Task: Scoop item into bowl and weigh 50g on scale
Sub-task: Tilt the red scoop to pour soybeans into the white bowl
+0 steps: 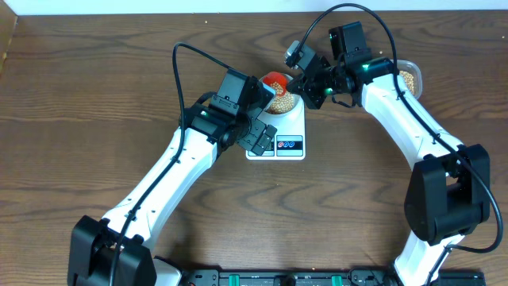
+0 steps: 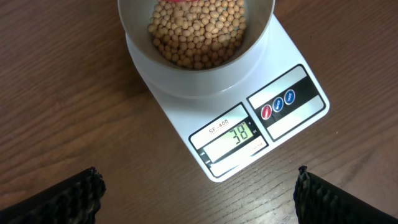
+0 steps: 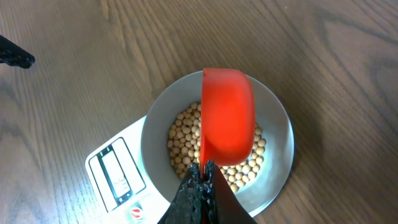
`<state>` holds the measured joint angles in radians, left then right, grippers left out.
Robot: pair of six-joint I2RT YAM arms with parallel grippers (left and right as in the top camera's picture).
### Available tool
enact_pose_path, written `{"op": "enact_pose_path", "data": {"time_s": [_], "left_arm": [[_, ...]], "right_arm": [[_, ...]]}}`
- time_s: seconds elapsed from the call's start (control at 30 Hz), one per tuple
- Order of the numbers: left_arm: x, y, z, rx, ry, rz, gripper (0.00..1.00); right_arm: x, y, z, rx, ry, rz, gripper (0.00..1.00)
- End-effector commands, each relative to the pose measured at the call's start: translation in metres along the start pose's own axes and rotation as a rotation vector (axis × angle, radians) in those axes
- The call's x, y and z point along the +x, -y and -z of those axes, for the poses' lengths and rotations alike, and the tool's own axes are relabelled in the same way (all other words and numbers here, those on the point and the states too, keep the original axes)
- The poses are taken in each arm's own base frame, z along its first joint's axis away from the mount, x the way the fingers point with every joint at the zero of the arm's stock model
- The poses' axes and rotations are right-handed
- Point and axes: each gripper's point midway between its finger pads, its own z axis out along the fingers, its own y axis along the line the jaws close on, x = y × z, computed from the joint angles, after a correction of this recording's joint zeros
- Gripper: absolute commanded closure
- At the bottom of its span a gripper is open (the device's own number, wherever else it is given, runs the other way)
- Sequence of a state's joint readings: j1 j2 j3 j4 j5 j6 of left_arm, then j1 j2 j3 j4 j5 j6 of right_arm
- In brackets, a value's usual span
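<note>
The pale bowl [image 2: 199, 78] stands on the white scale [image 2: 180, 118] and holds a layer of tan beans [image 2: 199, 31]. The display [image 2: 235, 135] reads 38. My right gripper [image 3: 204, 167] is shut on the handle of a red scoop [image 3: 227, 115], which is tipped on its side above the beans [image 3: 183, 140] in the bowl [image 3: 280, 155]. My left gripper [image 2: 198, 177] hangs open over the wood just in front of the scale, nothing between its fingers [image 2: 68, 199]. From overhead, both grippers flank the scale [image 1: 287, 144]: left [image 1: 266, 135], right [image 1: 305, 83].
A clear plastic tub [image 1: 409, 77] with more beans sits at the back right, behind my right arm. Bare wooden tabletop [image 1: 95, 95] surrounds the scale. A dark tip of my left arm [image 3: 15, 56] shows at the left edge of the right wrist view.
</note>
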<state>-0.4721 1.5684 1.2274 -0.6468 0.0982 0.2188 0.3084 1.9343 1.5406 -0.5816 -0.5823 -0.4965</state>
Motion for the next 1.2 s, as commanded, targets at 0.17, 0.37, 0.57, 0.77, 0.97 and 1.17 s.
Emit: {"op": "enact_pose_path", "data": {"time_s": [0.17,0.37,0.57,0.77,0.97,1.17], "left_arm": [[-0.0034,-0.0021,0.0061,-0.009,0.018,-0.015,0.00],[-0.0034,-0.0021,0.0061,-0.009,0.018,-0.015,0.00],[-0.0034,-0.0021,0.0061,-0.009,0.018,-0.015,0.00],[-0.0035,-0.0021,0.0063,-0.009,0.018,-0.015,0.01],[-0.0034,-0.0021,0.0061,-0.009,0.018,-0.015,0.01],[-0.0034,-0.0021,0.0061,-0.009,0.018,-0.015,0.00]], "right_arm": [[-0.0150,-0.0061,0.0118,0.010,0.033,0.046,0.99],[-0.0148,-0.0054,0.0118,0.014,0.031,0.058,0.99],[-0.0147,-0.0057,0.0117,0.014,0.030,0.157,0.99],[-0.0147,-0.0057,0.0117,0.016,0.030,0.239,0.99],[-0.0147,-0.0057,0.0117,0.017,0.029,0.327,0.99],[-0.0149,-0.0057,0.0117,0.019,0.029,0.419,0.99]]}}
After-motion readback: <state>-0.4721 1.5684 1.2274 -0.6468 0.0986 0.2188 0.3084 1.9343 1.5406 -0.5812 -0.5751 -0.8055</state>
